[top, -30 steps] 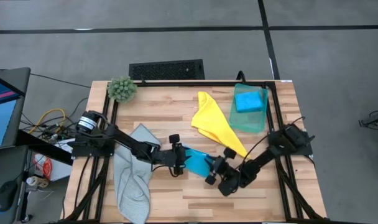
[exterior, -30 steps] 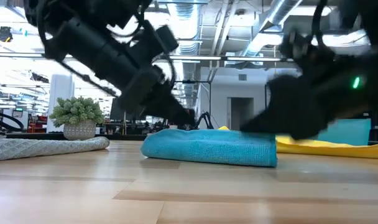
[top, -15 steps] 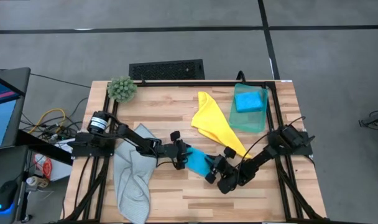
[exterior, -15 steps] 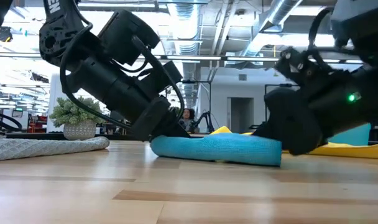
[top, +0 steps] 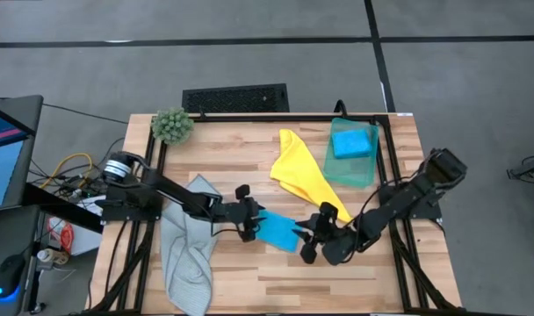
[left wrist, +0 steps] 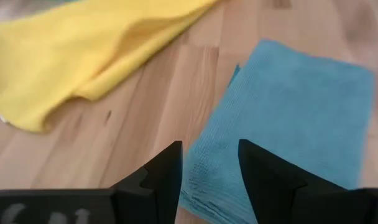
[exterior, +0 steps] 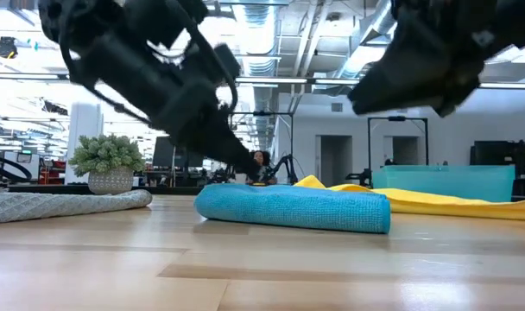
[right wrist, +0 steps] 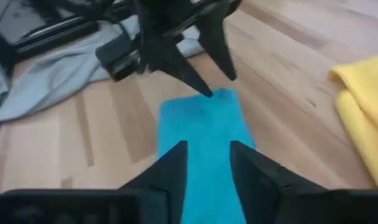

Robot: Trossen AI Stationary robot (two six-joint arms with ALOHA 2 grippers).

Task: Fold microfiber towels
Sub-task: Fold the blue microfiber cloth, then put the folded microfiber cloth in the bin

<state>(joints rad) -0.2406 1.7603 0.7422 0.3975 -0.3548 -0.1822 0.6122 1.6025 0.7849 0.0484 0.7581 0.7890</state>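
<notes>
We held the left gripper [top: 248,222] and the right gripper [top: 313,243] with jaws parted and empty at opposite ends of the folded blue towel [top: 276,231] lying mid-bench, judging that a dragging finger could reopen its fold.

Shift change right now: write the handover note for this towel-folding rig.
Left hand: open, empty, at one end of the folded bright blue microfiber towel.
Right hand: open, empty, raised over its other end.
Done: that blue towel at table centre; a second folded blue towel in the teal green bin.
Left: the crumpled yellow cloth and the pale grey cloth hanging off the table's front edge.
</notes>
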